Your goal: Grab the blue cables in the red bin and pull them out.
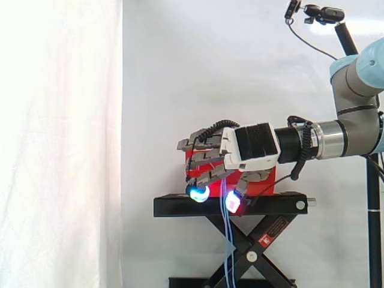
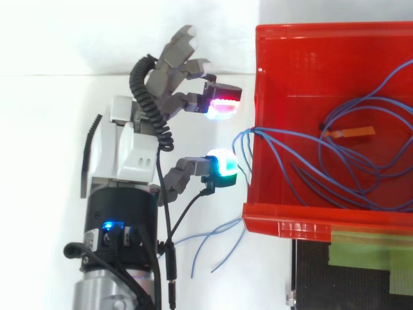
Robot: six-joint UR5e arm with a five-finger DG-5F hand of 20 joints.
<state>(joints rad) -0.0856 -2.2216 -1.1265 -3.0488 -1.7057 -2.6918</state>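
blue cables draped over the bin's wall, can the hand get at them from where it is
Probably yes: the blue cables spill over the red bin wall right beside the hand, whose fingers are apart, with nothing in between.

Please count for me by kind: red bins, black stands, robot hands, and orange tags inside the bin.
bin: 1
stand: 1
hand: 1
tag: 1
Total: 4

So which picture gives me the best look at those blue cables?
The top view. It looks down on the blue cables looping inside the red bin and spilling over its wall toward the hand. The side view shows them as thin strands hanging down in front of the black stand.
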